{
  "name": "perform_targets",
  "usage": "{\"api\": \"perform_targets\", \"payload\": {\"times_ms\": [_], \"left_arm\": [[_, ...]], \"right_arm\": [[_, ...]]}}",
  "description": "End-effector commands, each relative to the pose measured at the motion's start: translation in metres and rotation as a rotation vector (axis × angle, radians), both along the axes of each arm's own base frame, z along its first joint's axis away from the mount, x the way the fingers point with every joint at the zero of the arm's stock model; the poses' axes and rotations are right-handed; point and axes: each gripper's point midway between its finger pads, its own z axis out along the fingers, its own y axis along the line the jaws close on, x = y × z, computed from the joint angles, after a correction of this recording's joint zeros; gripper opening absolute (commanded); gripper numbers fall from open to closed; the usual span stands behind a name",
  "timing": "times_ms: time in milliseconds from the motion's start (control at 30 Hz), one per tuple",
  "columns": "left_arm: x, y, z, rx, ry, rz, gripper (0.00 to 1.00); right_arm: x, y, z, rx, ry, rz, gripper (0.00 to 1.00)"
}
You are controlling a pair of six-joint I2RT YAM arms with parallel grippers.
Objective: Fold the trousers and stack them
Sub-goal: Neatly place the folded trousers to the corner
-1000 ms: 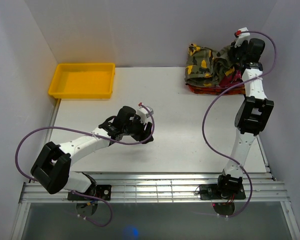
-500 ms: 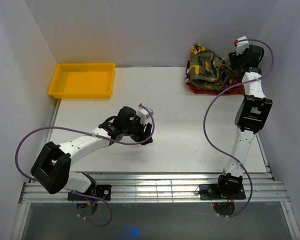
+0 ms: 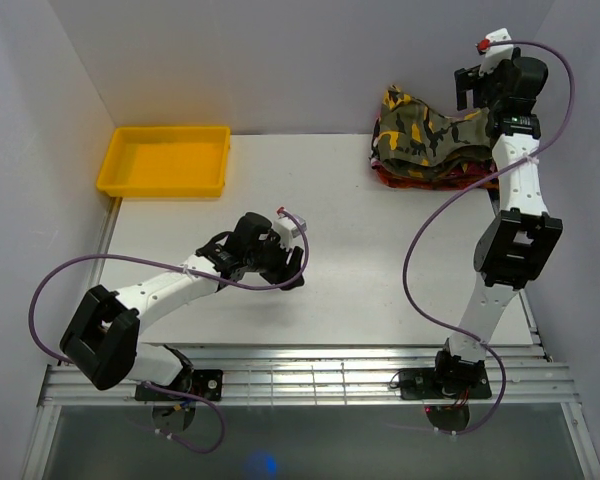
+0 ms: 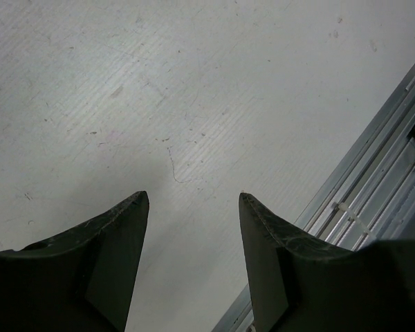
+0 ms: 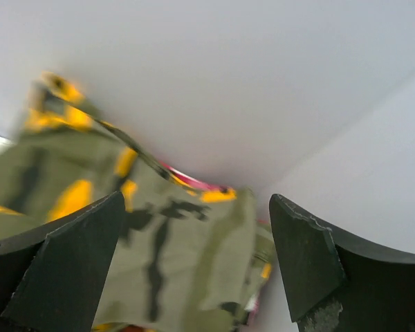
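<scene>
Right gripper (image 3: 472,88): jaws spread wide, nothing between them. In its wrist view both fingers (image 5: 76,256) frame cloth lying below, with no contact that I can make out. The gripper hangs high near the back wall, at the far right corner of the table (image 3: 360,250).

The trousers (image 3: 425,138) are a bunched, folded bundle of olive, black and yellow-orange camouflage. They rest on top of an orange-red garment (image 3: 420,181) in that same corner. From the right gripper they lie below and to its left, a little toward the arm bases. The bundle's long axis runs roughly left to right along the back wall, and its right end is the end under the jaws. In the wrist view a thin pink-red edge (image 5: 194,184) peeks out behind the camouflage (which garment it belongs to I cannot tell).

Left gripper (image 4: 192,197): jaws apart, empty, low over bare table mid-left (image 3: 290,268), well apart from the pile. A yellow tray (image 3: 160,190) sits at the far left.

Judgement: the right arm is much the nearer one, and any next touch on the bundle belongs to it, coming down and leftward. The bundle looks loosely heaped, so a fingertip could snag a fold.
</scene>
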Motion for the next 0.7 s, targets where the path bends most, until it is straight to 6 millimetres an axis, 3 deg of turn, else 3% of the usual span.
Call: {"api": "perform_targets", "payload": {"times_ms": [0, 133, 167, 200, 233, 267, 300, 433, 500, 567, 667], "left_arm": [[0.010, -0.007, 0.032, -0.054, -0.079, -0.009, 0.66], [0.016, -0.011, 0.035, -0.059, -0.092, -0.002, 0.66], [0.017, -0.012, 0.037, -0.063, -0.097, -0.004, 0.66], [0.017, -0.011, 0.037, -0.062, -0.098, -0.002, 0.66], [0.018, -0.011, 0.038, -0.064, -0.102, -0.001, 0.66], [0.018, -0.011, 0.039, -0.065, -0.102, 0.002, 0.66], [0.020, -0.010, 0.039, -0.065, -0.105, 0.007, 0.66], [0.026, -0.002, 0.039, -0.067, -0.094, 0.043, 0.68], [0.028, 0.002, 0.036, -0.068, -0.065, 0.061, 0.68], [0.032, 0.008, 0.037, -0.083, -0.037, 0.073, 0.70], [0.033, 0.014, 0.040, -0.099, -0.018, 0.071, 0.70]], "right_arm": [[-0.027, 0.074, 0.021, 0.087, 0.005, 0.177, 0.90], [-0.020, 0.093, -0.032, 0.252, 0.172, 0.178, 0.96], [-0.015, 0.090, -0.028, 0.287, 0.178, 0.163, 0.96], [-0.012, 0.089, -0.053, 0.364, 0.246, 0.138, 0.96], [-0.011, 0.087, -0.059, 0.382, 0.257, 0.131, 0.94], [-0.015, 0.086, -0.083, 0.391, 0.301, 0.118, 0.92], [-0.016, 0.084, -0.090, 0.388, 0.310, 0.107, 0.91], [-0.024, 0.063, -0.136, 0.409, 0.399, 0.066, 0.90], [-0.025, 0.041, -0.157, 0.386, 0.427, 0.017, 0.90], [-0.027, 0.021, -0.168, 0.362, 0.440, 0.000, 0.90], [-0.029, 0.009, -0.171, 0.310, 0.444, -0.003, 0.90]]}}
